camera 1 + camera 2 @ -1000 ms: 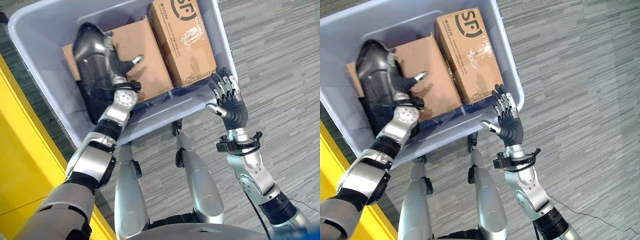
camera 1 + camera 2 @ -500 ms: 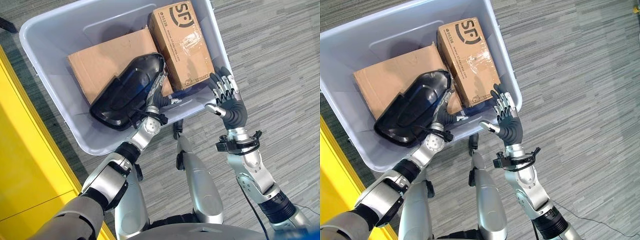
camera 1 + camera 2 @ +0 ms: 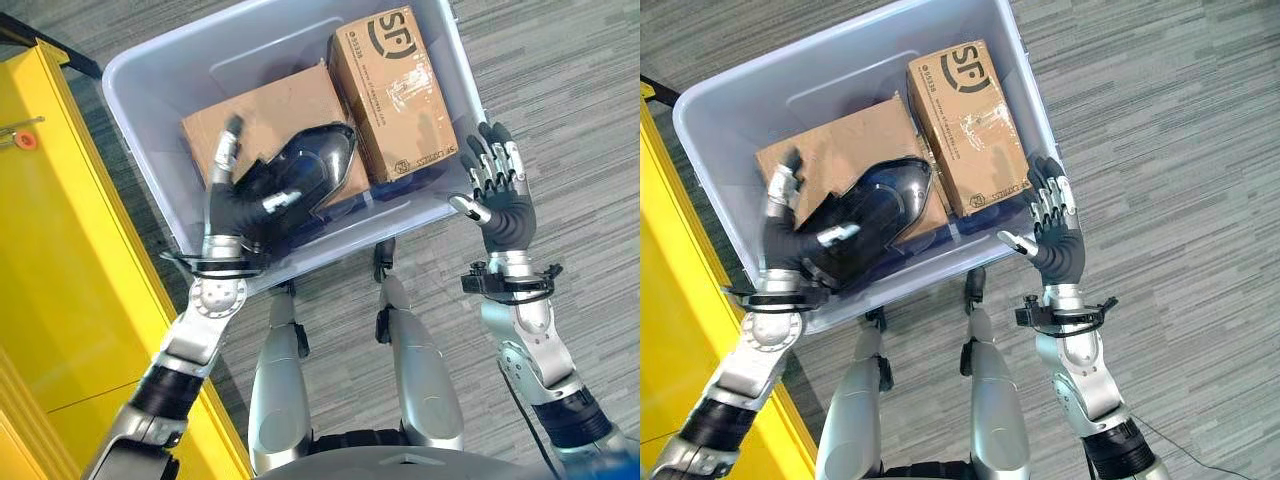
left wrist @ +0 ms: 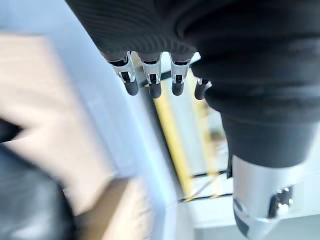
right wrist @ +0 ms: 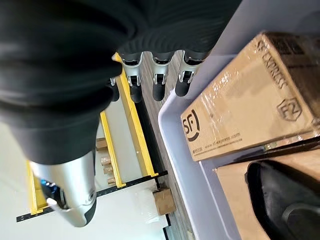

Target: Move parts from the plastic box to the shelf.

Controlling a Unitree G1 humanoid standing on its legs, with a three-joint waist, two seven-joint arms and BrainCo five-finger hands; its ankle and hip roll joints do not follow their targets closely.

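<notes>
The black part [image 3: 290, 185] lies in the plastic box [image 3: 150, 75], on top of the flat cardboard box [image 3: 270, 115], its long axis running from near left to far right. My left hand [image 3: 235, 205] is at its near-left end, thumb held above the shell, fingers straight and pointing up and apart, so it is the nearer hand by far. My right hand [image 3: 498, 195] hovers open outside the box's right near corner, fingers spread, touching nothing. The printed carton [image 3: 395, 95] stands just beside the part's far end, so I judge there's little room that way. The yellow shelf [image 3: 60, 250] is on my left, past the box's left wall
</notes>
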